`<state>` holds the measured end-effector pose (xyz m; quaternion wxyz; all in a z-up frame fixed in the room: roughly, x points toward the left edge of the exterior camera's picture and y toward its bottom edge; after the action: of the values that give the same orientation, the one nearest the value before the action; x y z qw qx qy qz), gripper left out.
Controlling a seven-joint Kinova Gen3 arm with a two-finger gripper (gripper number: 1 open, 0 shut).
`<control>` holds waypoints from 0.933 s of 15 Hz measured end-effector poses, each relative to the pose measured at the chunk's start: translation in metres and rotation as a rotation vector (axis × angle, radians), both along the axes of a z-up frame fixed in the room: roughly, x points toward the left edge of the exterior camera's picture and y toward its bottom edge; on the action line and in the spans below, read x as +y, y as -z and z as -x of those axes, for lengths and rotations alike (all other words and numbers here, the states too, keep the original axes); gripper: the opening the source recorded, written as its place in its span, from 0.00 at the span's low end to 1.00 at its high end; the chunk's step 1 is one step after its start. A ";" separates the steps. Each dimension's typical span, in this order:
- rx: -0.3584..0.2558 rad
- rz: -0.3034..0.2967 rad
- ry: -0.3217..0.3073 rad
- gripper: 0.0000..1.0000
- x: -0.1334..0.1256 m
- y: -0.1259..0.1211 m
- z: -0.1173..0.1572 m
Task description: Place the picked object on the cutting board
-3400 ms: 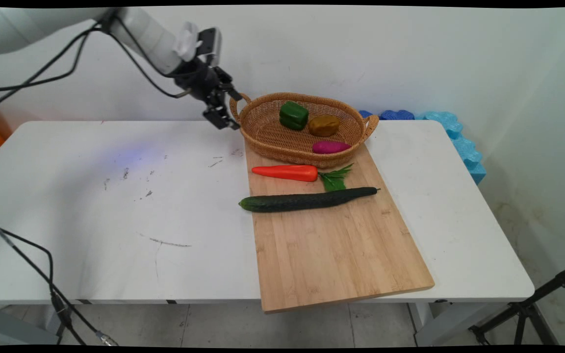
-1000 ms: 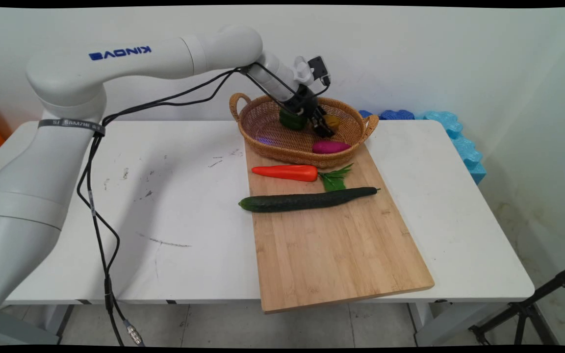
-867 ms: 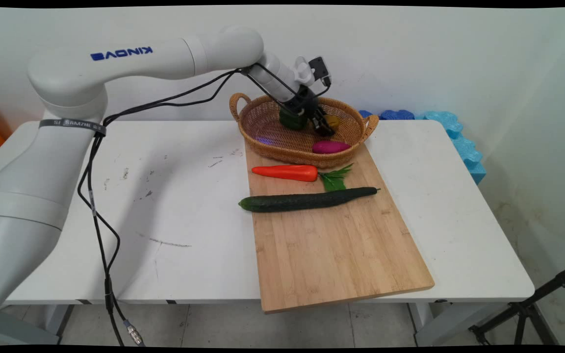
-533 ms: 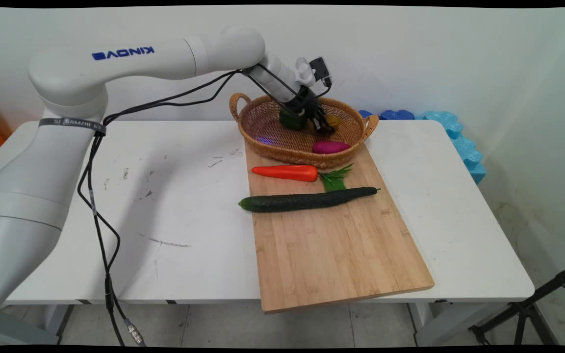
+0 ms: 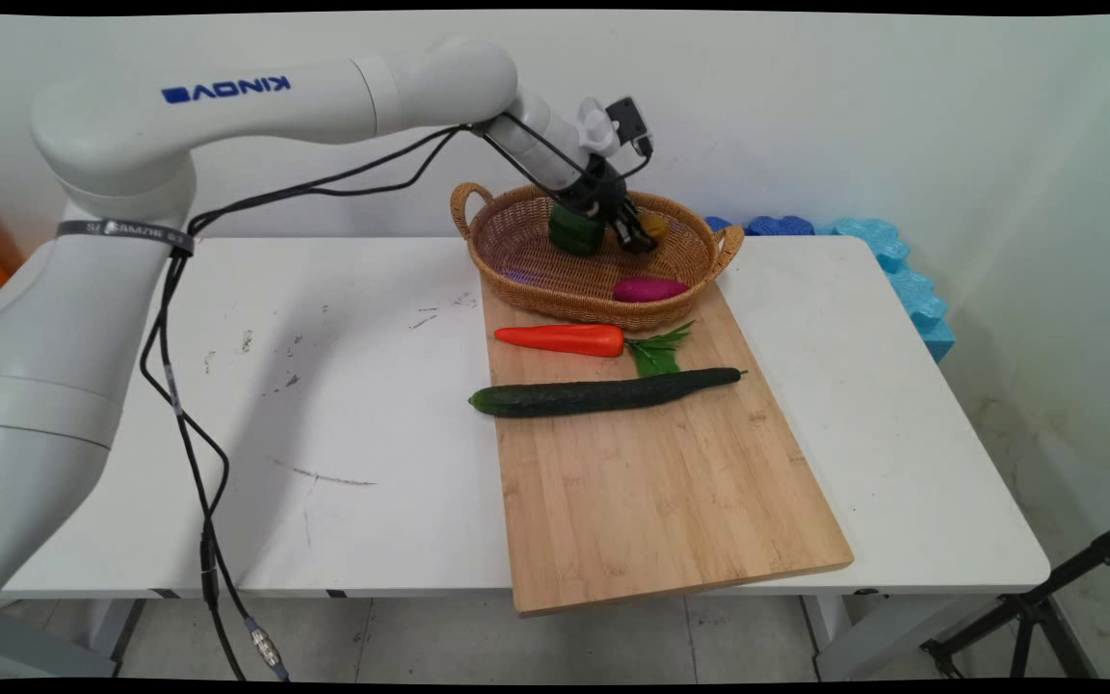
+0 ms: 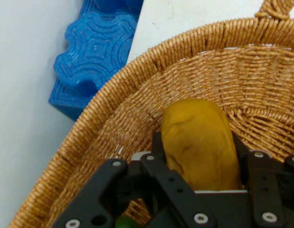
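Gripping the potato (image 6: 199, 147), the gripper (image 5: 634, 234) has its fingers (image 6: 157, 151) pinched on either side of it inside the basket (image 5: 536, 275). Half a second ago it sat lower; now hand and potato have risen slightly off the weave. A green pepper (image 5: 574, 231) sits just beside; a purple yam (image 5: 649, 288) lies nearer. Carrot (image 5: 560, 338) and cucumber (image 5: 603, 392) rest on the board (image 5: 651, 492).

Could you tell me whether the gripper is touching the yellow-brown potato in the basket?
Touching: in the hand view the fingers press both sides of the potato.
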<state>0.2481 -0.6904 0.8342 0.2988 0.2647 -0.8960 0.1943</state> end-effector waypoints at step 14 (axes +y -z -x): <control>0.155 -0.108 -0.118 0.00 0.096 -0.092 -0.008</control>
<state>0.2560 -0.5939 0.9266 0.3407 0.3468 -0.8622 0.1421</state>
